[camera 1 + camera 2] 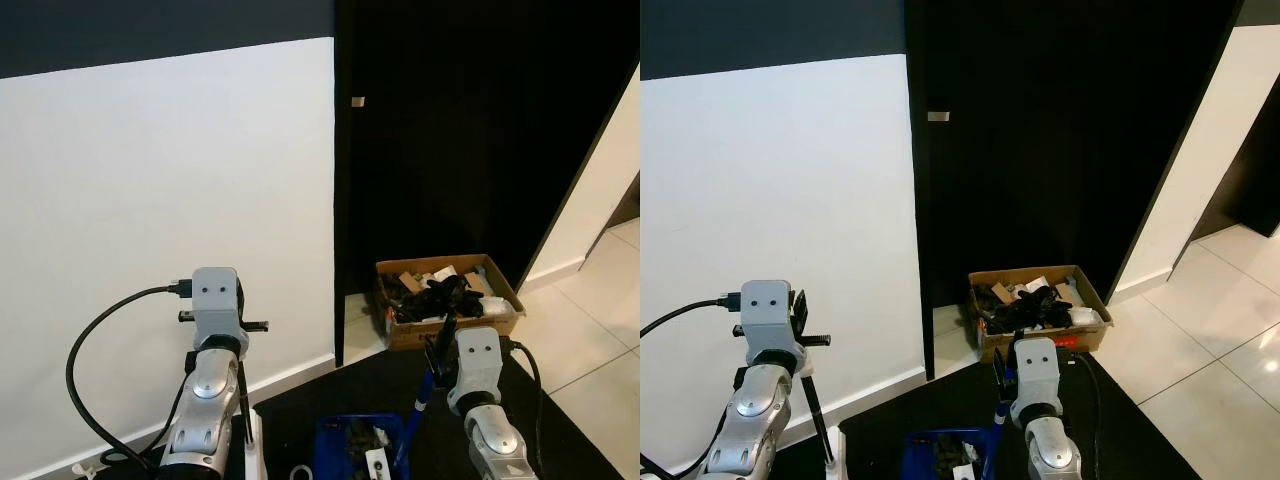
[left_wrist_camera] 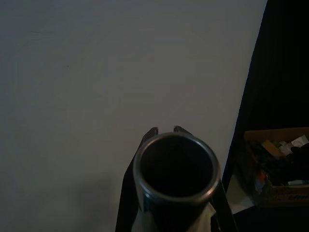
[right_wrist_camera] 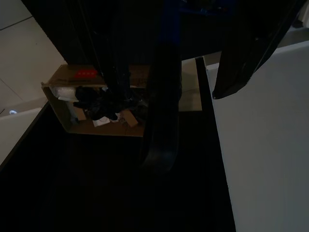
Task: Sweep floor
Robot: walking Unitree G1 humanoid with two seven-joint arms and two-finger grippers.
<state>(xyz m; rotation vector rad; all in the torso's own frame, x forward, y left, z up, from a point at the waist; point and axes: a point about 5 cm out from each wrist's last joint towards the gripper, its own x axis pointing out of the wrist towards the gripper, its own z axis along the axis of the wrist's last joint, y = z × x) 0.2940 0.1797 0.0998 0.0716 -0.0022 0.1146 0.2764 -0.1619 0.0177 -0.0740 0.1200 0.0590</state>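
Right hand [image 3: 169,92] pinches the blue dustpan handle [image 1: 417,410], its long axis sloping down-left to the blue dustpan [image 1: 345,445] on the dark floor between both arms; left hand [image 2: 166,133] clasps an upright metal tube [image 2: 175,166].

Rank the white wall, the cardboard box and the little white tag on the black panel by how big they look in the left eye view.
1. White wall, by far the largest.
2. Cardboard box.
3. White tag, the smallest.
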